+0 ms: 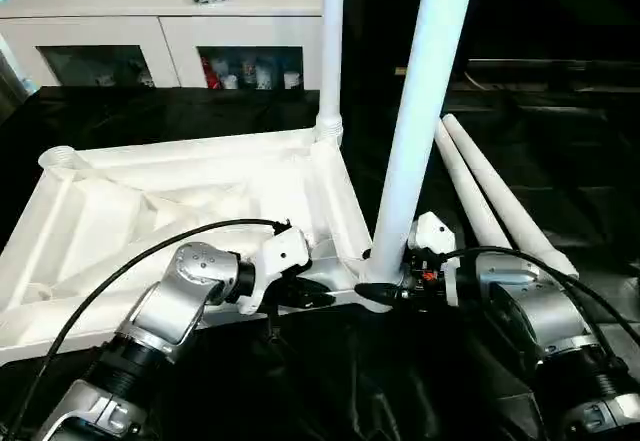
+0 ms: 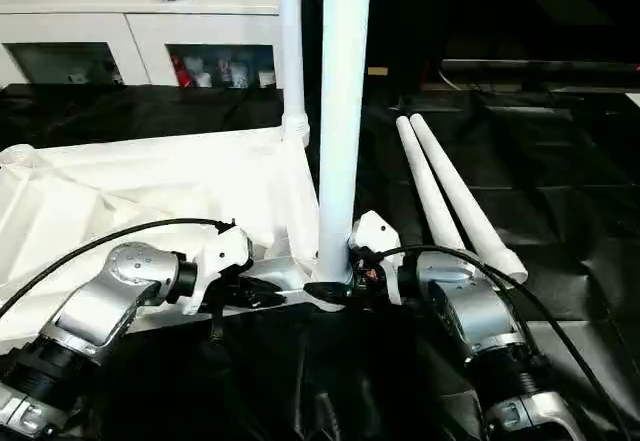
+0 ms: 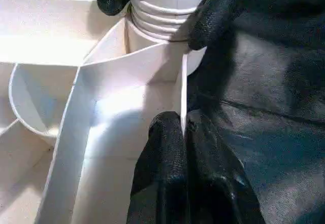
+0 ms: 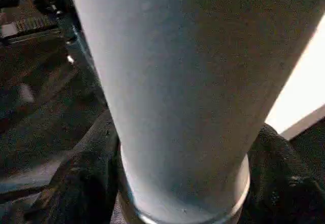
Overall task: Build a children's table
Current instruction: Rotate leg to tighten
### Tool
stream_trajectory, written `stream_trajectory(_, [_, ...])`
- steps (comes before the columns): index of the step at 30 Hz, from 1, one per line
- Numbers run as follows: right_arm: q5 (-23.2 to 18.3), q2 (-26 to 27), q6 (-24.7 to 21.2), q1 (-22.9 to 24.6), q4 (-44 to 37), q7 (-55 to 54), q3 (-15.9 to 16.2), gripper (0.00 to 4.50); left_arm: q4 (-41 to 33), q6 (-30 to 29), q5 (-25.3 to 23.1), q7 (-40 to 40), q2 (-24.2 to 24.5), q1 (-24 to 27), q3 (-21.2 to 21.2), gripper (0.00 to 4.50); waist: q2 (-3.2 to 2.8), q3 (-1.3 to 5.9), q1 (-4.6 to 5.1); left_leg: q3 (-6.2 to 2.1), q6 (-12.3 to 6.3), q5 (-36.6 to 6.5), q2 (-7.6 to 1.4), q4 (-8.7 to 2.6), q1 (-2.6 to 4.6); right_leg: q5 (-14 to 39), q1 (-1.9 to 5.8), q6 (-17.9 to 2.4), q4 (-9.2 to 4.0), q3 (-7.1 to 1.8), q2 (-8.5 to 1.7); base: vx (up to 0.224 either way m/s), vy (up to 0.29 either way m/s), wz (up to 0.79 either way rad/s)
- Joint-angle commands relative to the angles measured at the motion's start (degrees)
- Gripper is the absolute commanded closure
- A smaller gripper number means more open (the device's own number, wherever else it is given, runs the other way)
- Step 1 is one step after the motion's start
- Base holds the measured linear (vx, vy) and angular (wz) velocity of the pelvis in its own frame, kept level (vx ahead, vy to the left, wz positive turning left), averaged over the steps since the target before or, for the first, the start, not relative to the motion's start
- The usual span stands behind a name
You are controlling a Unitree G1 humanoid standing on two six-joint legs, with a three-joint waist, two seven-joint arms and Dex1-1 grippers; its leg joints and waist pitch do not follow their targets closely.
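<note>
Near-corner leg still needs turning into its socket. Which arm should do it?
Right. Its pincer already straddles the base of the near leg at the socket. The left pincer is shut on the tabletop rim wall, so it's probably best left bracing.

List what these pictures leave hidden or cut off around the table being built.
- Near leg: top cut off by the head views' upper edge.
- Far leg: top cut off the same way.
- Tabletop: left part runs past the edge; near rim hidden behind the left gripper.
- Near leg's threads: how far they sit in the corner socket, hidden by the right gripper.
- Cabinet contents: too small.
</note>
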State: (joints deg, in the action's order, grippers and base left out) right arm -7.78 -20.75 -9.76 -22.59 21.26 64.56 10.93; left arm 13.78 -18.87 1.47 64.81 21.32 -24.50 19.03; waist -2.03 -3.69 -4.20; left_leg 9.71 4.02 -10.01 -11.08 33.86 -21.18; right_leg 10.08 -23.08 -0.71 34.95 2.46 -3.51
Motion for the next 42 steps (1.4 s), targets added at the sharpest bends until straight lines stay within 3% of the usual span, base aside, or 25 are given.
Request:
stream_trajectory(1, [0.5,4.7,-0.5,0.1,0.0,-2.1,3.5,1.78,-0.5,1.2,0.5,-5.3,-3.6,-2.9,-1.0,4.5,0.25,3.78,0.23,-0.36,-1.57,-15.9,-1.57,-4.0,0.59,20.2,2.37,-11.0,-5.17,-2.09,-3.74,0.0,0.0,0.0])
stream_trajectory(2, [1.4,6.1,-0.6,-0.5,1.6,-5.7,2.9,1.78,0.2,0.9,0.0,-7.1,-4.5,-3.4,-1.3,4.5,0.26,3.72,0.27,-0.43,-1.37,-16.2,-1.48,-4.05,0.59,21.3,2.4,-10.7,-5.27,-2.02,-3.78,0.0,0.0,0.0])
stream_trajectory(3, [5.0,11.1,-0.6,-3.4,8.8,-19.6,0.7,1.78,2.3,-0.5,-2.1,-14.0,-7.5,-5.1,-2.4,4.5,0.47,3.58,0.74,-0.37,-0.64,-16.4,-1.39,-4.03,0.64,23.2,2.02,-10.4,-5.27,-1.99,-3.73,0.0,0.0,0.0])
stream_trajectory(4, [5.0,11.1,-0.6,-3.4,8.8,-19.6,0.7,1.78,2.3,-0.5,-2.1,-14.0,-7.5,-5.1,-2.4,4.5,0.46,3.37,1.37,-0.71,0.61,-18.2,-1.03,-4.13,0.74,28.1,2.1,-9.1,-5.69,-1.52,-3.83,0.0,0.0,0.0])
stream_trajectory(5, [5.7,11.9,-0.6,-4.0,10.2,-22.0,0.3,1.79,2.6,-0.8,-2.5,-15.3,-8.0,-5.5,-2.6,4.5,0.49,3.58,1.52,-0.88,0.63,-18.3,-1.04,-4.15,0.68,30.0,2.36,-7.6,-5.99,-1.45,-4.06,0.0,0.0,0.0])
stream_trajectory(7, [5.7,14.4,-1.0,-5.7,13.5,-28.0,-1.4,1.8,2.9,-2.6,-2.9,-19.0,-10.0,-6.2,-3.5,4.5,0.69,3.55,1.6,-0.74,0.0,-18.7,-1.25,-4.11,0.84,29.4,1.88,-7.2,-6.21,-1.75,-3.96,0.0,0.0,0.0])
stream_trajectory(9, [5.3,18.2,-1.4,-8.2,17.5,-36.3,-4.0,1.8,2.7,-4.6,-3.2,-23.4,-12.8,-6.9,-4.5,4.5,0.5,3.64,2.12,-0.81,0.09,-18.1,-1.17,-4.15,0.54,28.0,2.02,-8.0,-5.85,-1.75,-3.99,0.0,0.0,0.0])
stream_trajectory(13, [5.9,20.8,0.8,-9.8,20.1,-39.1,-5.1,1.8,2.4,-4.8,-3.5,-25.0,-14.7,-6.9,-4.5,4.5,0.43,3.91,2.1,-0.61,-0.55,-17.3,-1.22,-4.01,0.59,23.2,1.98,-9.3,-5.65,-1.93,-3.86,0.0,0.0,0.0])
stream_trajectory(14, [6.0,21.2,1.4,-10.0,20.4,-39.0,-5.2,1.8,2.4,-4.7,-3.6,-25.0,-14.8,-6.8,-4.4,4.5,0.43,3.98,2.09,-0.61,-0.66,-16.9,-1.21,-3.99,0.41,22.1,2.11,-9.6,-5.53,-1.96,-3.9,0.0,0.0,0.0])
stream_trajectory(16, [5.4,21.6,2.8,-10.1,20.4,-37.4,-5.2,1.1,2.1,-4.1,-3.7,-24.5,-14.7,-6.5,-4.0,4.5,0.4,4.07,1.98,-0.49,-1.1,-15.4,-1.24,-3.97,0.3,18.8,2.28,-10.4,-5.22,-1.99,-3.78,0.0,0.0,0.0])
stream_trajectory(20, [2.9,20.4,2.7,-9.5,18.3,-32.2,-5.4,0.97,1.0,-3.3,-3.0,-22.2,-13.0,-5.6,-3.3,4.5,0.3,4.2,1.81,-0.43,-2.14,-13.8,-1.3,-3.89,0.11,14.9,2.77,-11.7,-4.75,-1.99,-3.79,0.0,0.0,0.0])
stream_trajectory(22, [3.6,18.7,3.6,-8.9,17.4,-29.2,-4.1,0.61,0.2,-3.2,-2.8,-20.5,-11.8,-4.8,-3.2,4.5,0.26,4.23,1.81,-0.42,-2.35,-13.0,-1.32,-3.87,0.09,13.4,2.83,-12.1,-4.62,-1.96,-3.72,0.0,0.0,0.0])
stream_trajectory(26, [4.1,14.5,5.2,-7.4,14.9,-21.8,-2.1,0.56,-0.8,-1.9,-1.9,-16.5,-8.9,-3.6,-2.9,4.5,0.28,4.22,1.74,-0.37,-2.93,-12.9,-1.37,-3.78,0.02,12.6,3.01,-12.8,-4.53,-1.92,-3.75,0.0,0.0,0.0])
stream_trajectory(29, [3.4,12.2,5.2,-6.6,13.0,-17.1,-1.2,0.56,-1.3,-1.0,-1.3,-13.7,-7.3,-3.0,-2.8,4.5,-0.16,4.0,1.7,-0.38,-2.57,-14.9,-1.45,-3.91,0.34,15.8,2.69,-12.6,-4.78,-2.0,-3.76,0.0,0.0,0.0])
stream_trajectory(30, [3.2,11.7,5.2,-6.4,12.5,-15.8,-0.9,0.56,-1.4,-0.8,-1.2,-13.0,-6.9,-2.9,-2.7,4.5,-0.05,3.95,1.68,-0.36,-2.49,-15.3,-1.47,-3.96,0.39,16.3,2.65,-12.5,-4.96,-1.99,-3.72,0.0,0.0,0.0])
stream_trajectory(33, [2.5,7.2,5.2,-4.1,7.7,-6.2,2.1,0.56,-1.8,1.0,-0.1,-8.0,-4.3,-2.3,-2.3,4.5,-0.25,3.95,1.47,-0.44,-2.46,-16.2,-1.54,-4.02,0.39,16.7,2.71,-12.1,-4.93,-2.02,-3.65,0.0,0.0,0.0])
stream_trajectory(39, [2.3,3.7,5.2,-2.5,4.9,0.4,4.3,0.56,-2.5,1.8,1.4,-3.6,-2.4,-1.9,-1.8,4.5,-0.22,3.97,0.73,-0.37,-2.68,-15.4,-1.66,-4.0,0.52,15.6,2.63,-12.7,-4.8,-2.05,-3.62,0.0,0.0,0.0])
stream_trajectory(42, [1.8,3.0,4.4,-2.0,3.8,1.8,4.3,0.82,-2.4,2.2,1.4,-2.5,-1.4,-1.9,-1.4,4.5,-0.14,3.95,0.57,-0.34,-2.45,-15.9,-1.66,-3.99,0.62,16.3,2.55,-12.8,-4.84,-2.08,-3.67,0.0,0.0,0.0])
